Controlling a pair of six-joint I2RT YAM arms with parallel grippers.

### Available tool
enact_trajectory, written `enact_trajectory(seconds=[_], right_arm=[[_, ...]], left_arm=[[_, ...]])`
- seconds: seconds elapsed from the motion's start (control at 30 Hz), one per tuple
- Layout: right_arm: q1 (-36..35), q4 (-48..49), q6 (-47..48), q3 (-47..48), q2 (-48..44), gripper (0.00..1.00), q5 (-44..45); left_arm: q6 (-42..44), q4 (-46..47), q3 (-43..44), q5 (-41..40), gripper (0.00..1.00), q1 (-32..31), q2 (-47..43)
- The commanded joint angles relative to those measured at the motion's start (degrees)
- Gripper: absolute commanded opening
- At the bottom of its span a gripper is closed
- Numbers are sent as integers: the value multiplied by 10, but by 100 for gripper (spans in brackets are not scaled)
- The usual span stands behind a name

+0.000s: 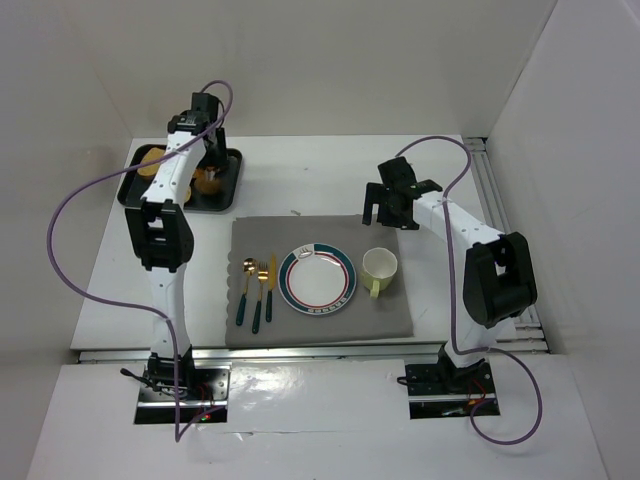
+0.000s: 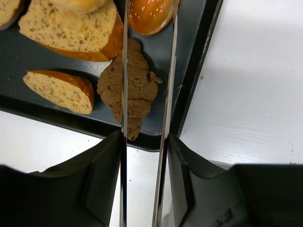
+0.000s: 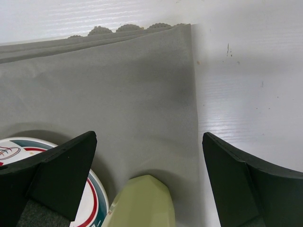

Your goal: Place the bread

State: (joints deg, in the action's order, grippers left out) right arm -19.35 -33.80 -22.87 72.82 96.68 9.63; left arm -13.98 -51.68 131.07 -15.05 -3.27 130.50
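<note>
The bread (image 2: pixel 150 16), a glossy orange-brown roll, lies at the far end of the black tray (image 2: pixel 189 71) in the left wrist view. It sits between the tips of two thin metal tong blades (image 2: pixel 124 71). My left gripper (image 2: pixel 145 137) is shut on these tongs, its fingers pressing on the blades' outer sides. Whether the blades squeeze the roll I cannot tell. From above, the left gripper (image 1: pixel 205 165) hangs over the tray (image 1: pixel 228 195) at the back left. My right gripper (image 3: pixel 149 137) stands open and empty over the grey mat (image 3: pixel 118 85), just behind the pale yellow cup (image 3: pixel 142 203).
The tray also holds a brown croissant (image 2: pixel 135 90) and cut tan bread pieces (image 2: pixel 59 90). On the mat (image 1: pixel 300 235) are a plate with a green and red rim (image 1: pixel 317 278), the cup (image 1: pixel 379 266) and gold cutlery (image 1: pixel 258 290). White walls enclose the table.
</note>
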Motion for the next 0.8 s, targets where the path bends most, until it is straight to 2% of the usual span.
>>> enact_trajectory(seconds=[0.0,0.13,0.17,0.2,0.27,0.47,0.53,0.63,0.77], right_arm=[[3,11,-2,19,-22,100,0],[3,11,-7,19,-28,100,0],[3,11,-7,19,-28,100,0],[3,11,-7,19,-28,100,0],[3,11,-7,19,-33,100,0],[3,11,-7,14,-44,100,-5],[3,11,-7,8,-55,100,-11],[3,16,-7,2,-72,100,-11],[3,16,-7,-4,-108,100,-11]], left_arm=[[-21,-5,25,20,53,5,11],[-21,-5,7,27,42,5,-26],[-21,-5,7,27,37,5,-35],[-21,-5,7,27,26,5,-51],[-21,-5,1,27,17,5,-70],[-21,-11,-42,27,11,5,-158],[-27,-16,-64,49,4,5,-187],[-32,-16,-119,93,0,5,-251],[-13,-33,-223,114,0,-47,-336]])
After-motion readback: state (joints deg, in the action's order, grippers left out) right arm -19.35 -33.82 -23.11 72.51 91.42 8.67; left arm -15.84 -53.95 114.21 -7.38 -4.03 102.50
